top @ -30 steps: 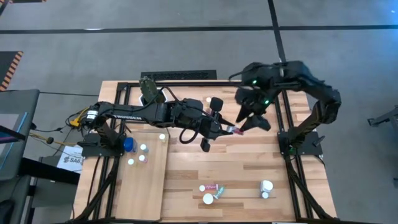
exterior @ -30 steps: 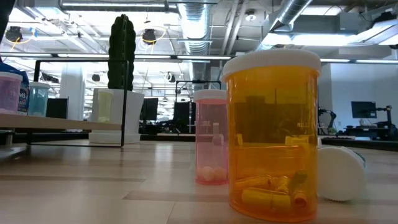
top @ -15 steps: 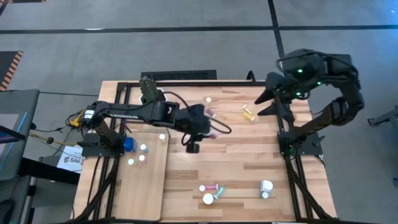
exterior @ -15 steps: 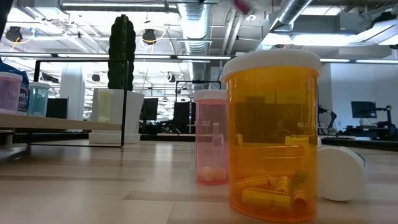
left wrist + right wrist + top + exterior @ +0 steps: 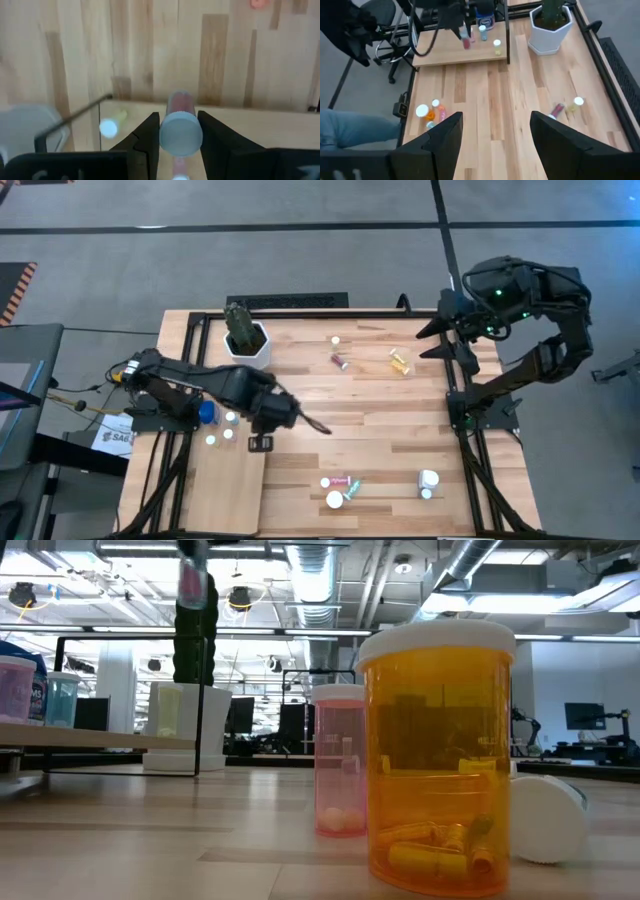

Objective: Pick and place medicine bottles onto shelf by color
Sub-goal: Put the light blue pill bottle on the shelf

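Note:
My left gripper (image 5: 268, 418) points straight down over the right edge of the pale shelf (image 5: 225, 480) and is shut on a pink medicine bottle (image 5: 180, 102), which also shows in the right wrist view as the pink bottle (image 5: 465, 36). A blue bottle (image 5: 206, 413) and white-capped ones (image 5: 229, 426) stand on the shelf's far end. A pink bottle (image 5: 340, 361) and an amber one (image 5: 400, 362) lie on the far table. More bottles (image 5: 340, 488) sit near the front. My right gripper (image 5: 492, 140) hangs open, raised at the far right. My left gripper pinches the pink bottle at its white cap end (image 5: 181, 134) between its two fingers, which come from above and point down along the bottle. The bottle hangs upright below the fingers, cap uppermost, lifted clear above the shelf.
A white hexagonal pot with a cactus (image 5: 245, 338) stands at the far left, beside the shelf's far end. A white bottle (image 5: 428, 480) sits at the near right. Black frame rails (image 5: 455, 395) run along the table's sides. Bare planks lie across the table's middle.
My left gripper has carried the pink bottle from the table's middle toward the left edge, over the shelf, sinking a little and tipping from nearly level to pointing straight down. My right gripper has drawn back toward the far right and risen.

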`<state>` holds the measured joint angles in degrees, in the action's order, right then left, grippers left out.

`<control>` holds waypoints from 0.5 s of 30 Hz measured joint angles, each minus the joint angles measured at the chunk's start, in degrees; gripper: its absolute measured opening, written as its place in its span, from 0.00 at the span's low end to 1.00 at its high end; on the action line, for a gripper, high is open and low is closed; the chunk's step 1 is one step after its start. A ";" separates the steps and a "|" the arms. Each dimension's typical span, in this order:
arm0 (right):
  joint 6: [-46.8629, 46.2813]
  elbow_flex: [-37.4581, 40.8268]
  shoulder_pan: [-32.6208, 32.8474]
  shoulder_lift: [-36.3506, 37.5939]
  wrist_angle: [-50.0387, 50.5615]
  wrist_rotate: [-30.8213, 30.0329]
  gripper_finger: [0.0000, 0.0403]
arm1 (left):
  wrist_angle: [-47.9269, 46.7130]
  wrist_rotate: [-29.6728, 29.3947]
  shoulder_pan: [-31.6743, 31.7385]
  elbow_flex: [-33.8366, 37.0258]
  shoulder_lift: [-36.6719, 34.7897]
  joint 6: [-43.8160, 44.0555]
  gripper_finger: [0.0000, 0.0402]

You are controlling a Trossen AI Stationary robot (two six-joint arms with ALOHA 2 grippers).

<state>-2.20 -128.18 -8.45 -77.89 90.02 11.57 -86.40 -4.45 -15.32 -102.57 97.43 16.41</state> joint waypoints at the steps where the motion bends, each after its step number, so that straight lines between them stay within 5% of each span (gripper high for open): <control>1: 0.31 0.02 0.00 0.00 -0.02 -0.01 0.63 | -0.13 -0.75 -0.61 0.57 -0.86 1.50 0.22; 8: 2.08 6.21 0.00 1.45 -0.08 -0.65 0.63 | 0.80 -7.84 -3.12 12.22 -11.85 16.80 0.24; 15: 1.60 13.36 0.00 2.38 -1.44 -1.93 0.63 | 11.29 -8.53 -1.81 28.16 -21.29 26.08 0.24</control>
<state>-0.60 -114.82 -8.45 -75.50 88.58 9.64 -75.11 -12.97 -17.13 -74.41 76.14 42.49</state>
